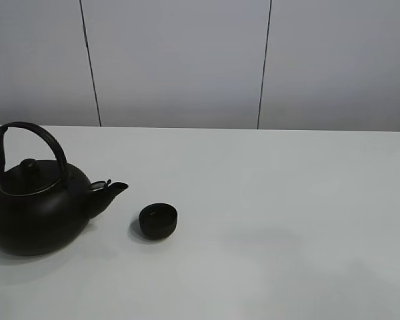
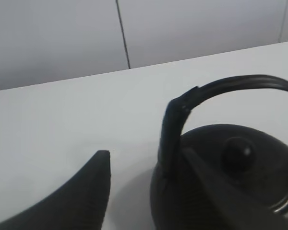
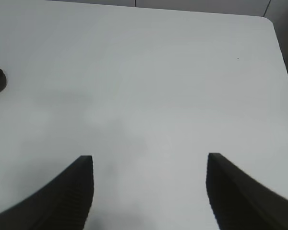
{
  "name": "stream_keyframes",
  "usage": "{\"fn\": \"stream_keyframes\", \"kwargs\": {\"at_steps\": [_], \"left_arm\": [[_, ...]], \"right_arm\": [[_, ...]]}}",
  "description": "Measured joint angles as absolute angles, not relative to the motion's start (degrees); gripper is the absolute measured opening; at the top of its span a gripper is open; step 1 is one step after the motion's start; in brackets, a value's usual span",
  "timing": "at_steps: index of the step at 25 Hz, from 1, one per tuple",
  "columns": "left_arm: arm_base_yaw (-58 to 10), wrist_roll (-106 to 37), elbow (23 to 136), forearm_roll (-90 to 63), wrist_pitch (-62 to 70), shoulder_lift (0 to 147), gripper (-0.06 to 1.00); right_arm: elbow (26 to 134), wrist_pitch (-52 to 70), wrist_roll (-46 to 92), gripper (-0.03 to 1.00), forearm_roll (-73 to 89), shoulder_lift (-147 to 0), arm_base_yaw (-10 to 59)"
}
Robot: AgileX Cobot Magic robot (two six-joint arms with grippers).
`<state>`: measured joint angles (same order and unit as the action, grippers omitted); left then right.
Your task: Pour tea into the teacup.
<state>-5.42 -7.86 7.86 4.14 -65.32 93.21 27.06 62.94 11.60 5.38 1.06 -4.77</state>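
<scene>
Approaching the teapot [image 2: 230, 182], the left gripper [image 2: 149, 191] stands apart, empty, beside the handle [image 2: 221, 88]. The right gripper [image 3: 149, 191], also apart, hangs far from the teacup [image 1: 158, 221].

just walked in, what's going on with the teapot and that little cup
Nothing is being poured yet. The black teapot stands upright on the white table, spout toward the small black teacup just beside it, not touching. The left gripper is open near the teapot's handle, holding nothing. The right gripper is open over bare table.
</scene>
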Motion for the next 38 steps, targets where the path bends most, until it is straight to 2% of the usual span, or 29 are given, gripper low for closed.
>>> {"fn": "stream_keyframes", "kwargs": {"at_steps": [7, 9, 14, 22, 25, 34, 38], "left_arm": [[-5.42, -4.72, 8.0, 0.89, -64.82, 92.42, 0.33], [-5.42, -3.07, 9.78, 0.57, -60.42, 90.92, 0.33], [-5.42, 0.6, 19.05, 0.0, -34.9, 83.21, 0.34], [-5.08, 7.77, 41.26, 0.0, 6.28, 79.03, 0.41], [-1.47, 6.63, 47.51, 0.0, 16.06, 79.03, 0.42], [17.32, -1.93, 55.68, -0.36, 24.44, 78.67, 0.42], [20.03, -6.95, 58.89, -1.07, 31.45, 72.97, 0.42]], "right_arm": [[27.06, 62.94, 11.6, 0.46, 5.38, 1.06, -4.77], [27.06, 62.94, 11.6, 0.46, 5.38, 1.06, -4.77], [27.06, 62.94, 11.6, 0.46, 5.38, 1.06, -4.77], [27.06, 62.94, 11.6, 0.46, 5.38, 1.06, -4.77], [27.06, 62.94, 11.6, 0.46, 5.38, 1.06, -4.77], [27.06, 62.94, 11.6, 0.46, 5.38, 1.06, -4.77], [27.06, 62.94, 11.6, 0.46, 5.38, 1.06, -4.77]]}}
